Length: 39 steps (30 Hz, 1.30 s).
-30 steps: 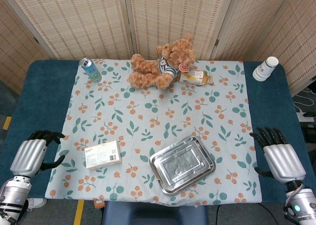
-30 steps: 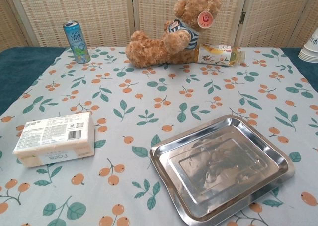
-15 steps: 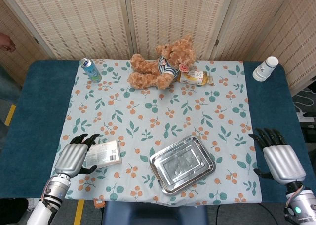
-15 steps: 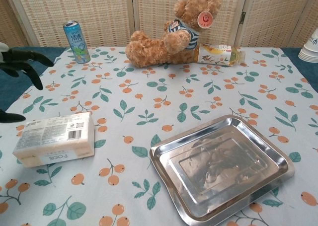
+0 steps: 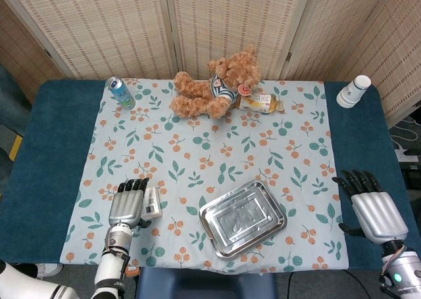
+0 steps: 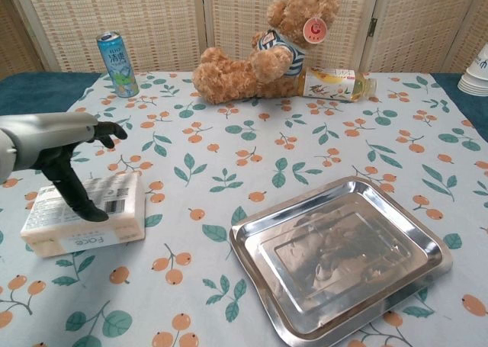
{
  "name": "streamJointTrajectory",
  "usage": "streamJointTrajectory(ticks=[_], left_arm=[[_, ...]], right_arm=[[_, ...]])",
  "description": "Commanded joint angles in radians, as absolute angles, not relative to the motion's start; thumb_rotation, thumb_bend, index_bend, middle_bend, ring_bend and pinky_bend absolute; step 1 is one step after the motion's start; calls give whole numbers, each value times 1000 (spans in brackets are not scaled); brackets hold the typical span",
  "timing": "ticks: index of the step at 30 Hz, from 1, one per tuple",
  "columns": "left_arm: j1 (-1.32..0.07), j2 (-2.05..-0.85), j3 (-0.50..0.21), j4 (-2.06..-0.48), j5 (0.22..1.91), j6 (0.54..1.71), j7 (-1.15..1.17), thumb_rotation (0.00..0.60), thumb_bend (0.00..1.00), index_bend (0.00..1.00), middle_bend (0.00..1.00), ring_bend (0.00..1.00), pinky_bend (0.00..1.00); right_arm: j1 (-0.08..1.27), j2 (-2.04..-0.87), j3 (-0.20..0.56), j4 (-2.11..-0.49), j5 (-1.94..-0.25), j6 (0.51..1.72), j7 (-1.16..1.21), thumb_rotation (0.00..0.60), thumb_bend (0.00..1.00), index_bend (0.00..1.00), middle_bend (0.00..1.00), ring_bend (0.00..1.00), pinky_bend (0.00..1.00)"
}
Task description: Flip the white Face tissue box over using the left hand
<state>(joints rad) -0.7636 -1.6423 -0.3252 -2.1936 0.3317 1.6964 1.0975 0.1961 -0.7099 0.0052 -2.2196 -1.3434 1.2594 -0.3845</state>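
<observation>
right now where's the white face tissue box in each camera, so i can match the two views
Head view: the tissue box lies low and left, mostly hidden under the left hand, left of the steel tray.
Chest view: the tissue box lies at the left edge, with the left hand over it.
Shared landmark: the steel tray, to the box's right in both.

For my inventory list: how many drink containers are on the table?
3: a blue can at the far left, a bottle lying beside the teddy bear, and stacked paper cups at the far right.
</observation>
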Motion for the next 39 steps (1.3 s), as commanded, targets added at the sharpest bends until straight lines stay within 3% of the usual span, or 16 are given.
streamJointTrajectory(ticks=[1, 9, 17, 32, 39], left_arm=[[-793, -1678, -351, -2158, 297, 1707, 1110, 600, 151, 0, 55, 0, 62], [-826, -1719, -381, -2092, 237, 1704, 1115, 600, 153, 0, 71, 0, 62], [-826, -1731, -352, -2006, 227, 1700, 1114, 600, 155, 0, 97, 0, 64], [-817, -1736, -338, -1984, 215, 1676, 1101, 600, 154, 13, 147, 9, 93], [-823, -1751, -318, -1949, 222, 1665, 1111, 600, 157, 101, 171, 16, 115]], right_arm=[[198, -711, 7, -2218, -1338, 1256, -384, 600, 118, 149, 45, 0, 0], [201, -706, 13, -2212, -1324, 1255, -372, 600, 118, 149, 45, 0, 0], [202, -699, 17, -2210, -1319, 1255, -360, 600, 119, 149, 45, 0, 0], [207, -707, 19, -2204, -1305, 1250, -371, 600, 118, 149, 45, 0, 0], [209, -708, 21, -2200, -1298, 1249, -369, 600, 118, 149, 45, 0, 0]])
